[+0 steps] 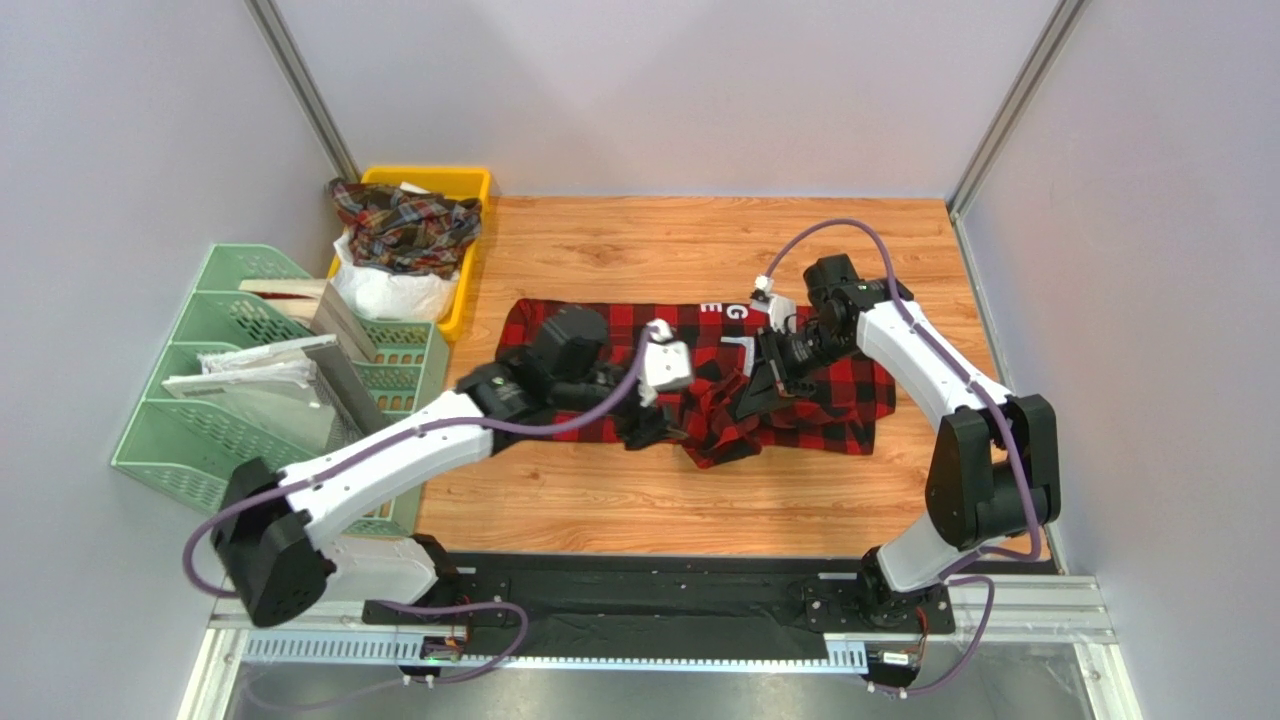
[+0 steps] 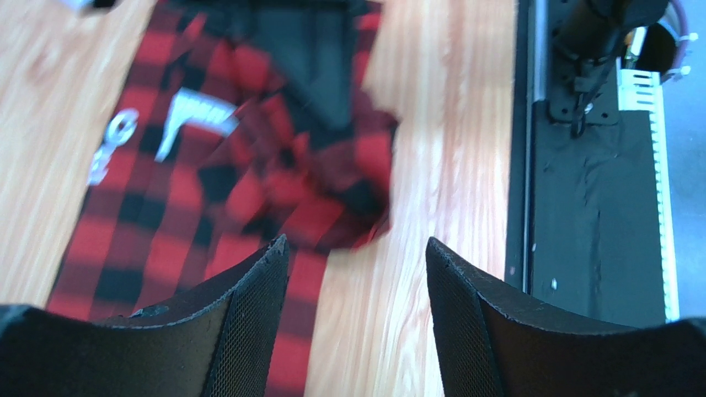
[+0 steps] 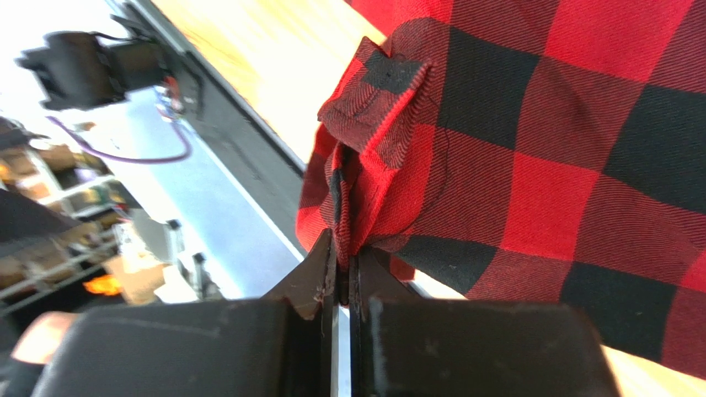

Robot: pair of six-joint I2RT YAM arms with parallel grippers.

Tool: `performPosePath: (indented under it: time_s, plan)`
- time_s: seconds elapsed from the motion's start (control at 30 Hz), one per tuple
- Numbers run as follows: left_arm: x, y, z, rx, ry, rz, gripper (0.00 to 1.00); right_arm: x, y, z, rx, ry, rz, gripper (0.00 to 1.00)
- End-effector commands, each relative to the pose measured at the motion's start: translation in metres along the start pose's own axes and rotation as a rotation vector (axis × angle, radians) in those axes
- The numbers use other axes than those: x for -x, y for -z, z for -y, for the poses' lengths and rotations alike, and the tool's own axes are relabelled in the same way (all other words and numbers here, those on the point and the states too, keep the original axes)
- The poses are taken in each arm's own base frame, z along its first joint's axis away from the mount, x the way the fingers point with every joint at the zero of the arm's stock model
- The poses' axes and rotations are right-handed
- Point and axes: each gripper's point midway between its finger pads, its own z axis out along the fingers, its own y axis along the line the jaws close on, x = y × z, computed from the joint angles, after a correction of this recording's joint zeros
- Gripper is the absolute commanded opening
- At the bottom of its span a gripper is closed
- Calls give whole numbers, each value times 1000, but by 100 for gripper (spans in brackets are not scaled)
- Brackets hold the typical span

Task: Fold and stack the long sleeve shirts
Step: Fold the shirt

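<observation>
A red-and-black buffalo check shirt lies spread across the wooden table, its white letters near the far edge. My right gripper is shut on a bunched fold of this shirt and lifts it off the table near the shirt's front edge. My left gripper is open and empty, hovering over the shirt's near left part; in the left wrist view its fingers straddle the shirt's edge and bare wood. A second plaid shirt lies crumpled in the yellow bin.
A yellow bin stands at the back left with white cloth below the plaid shirt. A green file rack with papers stands at the left. A black base rail runs along the near edge.
</observation>
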Motion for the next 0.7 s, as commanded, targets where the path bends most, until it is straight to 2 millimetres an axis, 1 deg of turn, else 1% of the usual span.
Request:
performPosePath:
  time_s: [0.0,0.03,0.07,0.1,0.13,0.17,0.2,0.3,0.33,0.37,0.43,0.47,0.5,0.57,0.63,0.67]
  plan:
    - [30,-54,3,33,-133,116,67,11,9,-9,95,-100,51,0]
    - [26,-70,16,4,-161,96,67,12,11,-9,106,-105,56,0]
    - [28,-77,18,6,-185,108,66,12,14,-7,107,-119,64,0]
    - [23,-89,18,3,-215,90,66,12,15,-7,114,-122,63,0]
    - [21,-97,22,0,-232,81,65,11,15,-8,123,-119,59,0]
    - [20,-102,19,16,-243,69,62,11,15,-9,130,-124,60,0]
    - [16,-113,9,46,-241,38,60,10,15,-10,138,-123,59,1]
    - [10,-127,-5,86,-265,-7,52,8,16,-11,140,-122,59,1]
    - [8,-129,-7,92,-267,-13,51,9,16,-12,144,-123,60,1]
    - [10,-131,-9,103,-273,-1,48,8,15,-13,157,-128,54,2]
    - [4,-133,-17,142,-271,-24,45,8,16,-15,169,-130,52,2]
    - [4,-133,-22,164,-268,-25,39,8,16,-15,167,-130,51,2]
    - [2,-132,-27,195,-269,-37,37,7,16,-15,169,-127,50,2]
    - [2,-130,-31,218,-275,-33,32,5,15,-15,174,-133,47,2]
    - [2,-127,-34,242,-272,-41,34,5,15,-15,174,-135,49,2]
    - [3,-127,-34,240,-259,-40,45,6,15,-15,174,-134,51,1]
